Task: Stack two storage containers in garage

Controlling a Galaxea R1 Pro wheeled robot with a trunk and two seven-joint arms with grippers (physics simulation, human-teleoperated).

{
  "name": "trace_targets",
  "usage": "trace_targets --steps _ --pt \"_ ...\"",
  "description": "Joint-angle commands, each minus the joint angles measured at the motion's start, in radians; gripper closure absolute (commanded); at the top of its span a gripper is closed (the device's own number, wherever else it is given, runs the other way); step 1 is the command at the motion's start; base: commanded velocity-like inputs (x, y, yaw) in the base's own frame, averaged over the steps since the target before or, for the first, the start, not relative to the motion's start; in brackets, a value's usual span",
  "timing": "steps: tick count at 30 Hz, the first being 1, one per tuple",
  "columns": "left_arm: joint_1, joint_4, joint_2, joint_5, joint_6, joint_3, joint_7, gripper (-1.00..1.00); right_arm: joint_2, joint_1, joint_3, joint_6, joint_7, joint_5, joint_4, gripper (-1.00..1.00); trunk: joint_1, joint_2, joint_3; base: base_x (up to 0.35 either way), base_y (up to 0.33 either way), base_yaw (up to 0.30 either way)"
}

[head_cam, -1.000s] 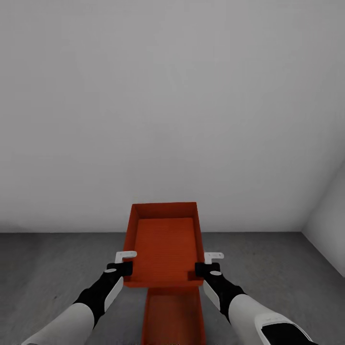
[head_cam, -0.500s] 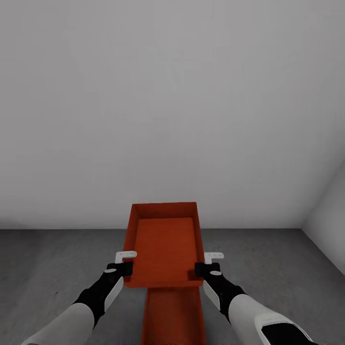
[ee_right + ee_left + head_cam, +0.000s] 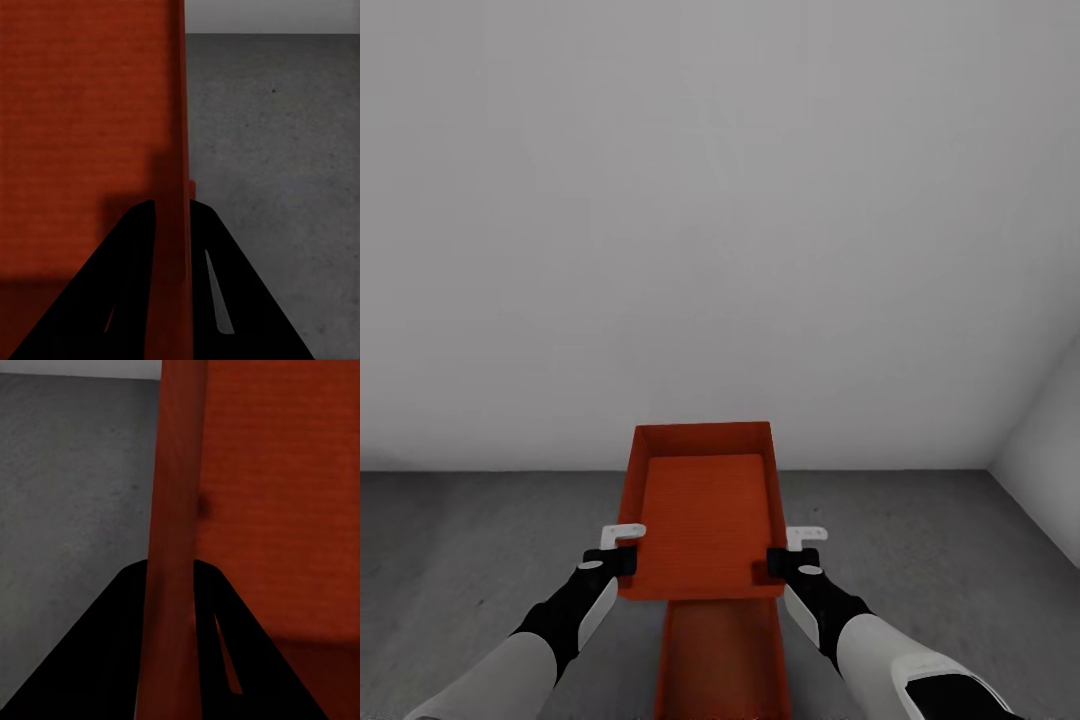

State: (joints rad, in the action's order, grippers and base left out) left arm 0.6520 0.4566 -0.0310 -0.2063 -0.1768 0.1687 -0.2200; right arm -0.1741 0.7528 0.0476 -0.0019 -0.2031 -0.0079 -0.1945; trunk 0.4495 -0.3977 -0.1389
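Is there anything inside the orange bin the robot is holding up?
No, the head view shows the held bin with a bare orange bottom.

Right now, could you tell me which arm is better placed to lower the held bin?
Neither alone: the left pincer and the right pincer each clamp a side wall of the upper container, so both should lower it together onto the lower container.

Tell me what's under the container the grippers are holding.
Below the held container a second orange container shows, nearer the robot, with grey floor around it. Its far end is covered by the held one, so contact cannot be judged.
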Motion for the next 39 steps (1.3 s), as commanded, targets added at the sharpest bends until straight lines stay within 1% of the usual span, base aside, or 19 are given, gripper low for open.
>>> trace_targets --steps 1,39 --pt "0.000 0.001 0.005 -0.004 -0.007 -0.065 -0.108 1.00 0.064 0.002 -0.052 -0.078 -0.025 0.015 -0.003 1.00 0.000 -0.002 -0.004 0.000 0.000 0.000" --pt "0.000 -0.001 0.004 -0.003 -0.006 -0.063 -0.107 1.00 0.064 0.001 -0.052 -0.078 -0.026 0.016 -0.003 1.00 0.000 -0.002 -0.065 0.000 0.000 0.000"
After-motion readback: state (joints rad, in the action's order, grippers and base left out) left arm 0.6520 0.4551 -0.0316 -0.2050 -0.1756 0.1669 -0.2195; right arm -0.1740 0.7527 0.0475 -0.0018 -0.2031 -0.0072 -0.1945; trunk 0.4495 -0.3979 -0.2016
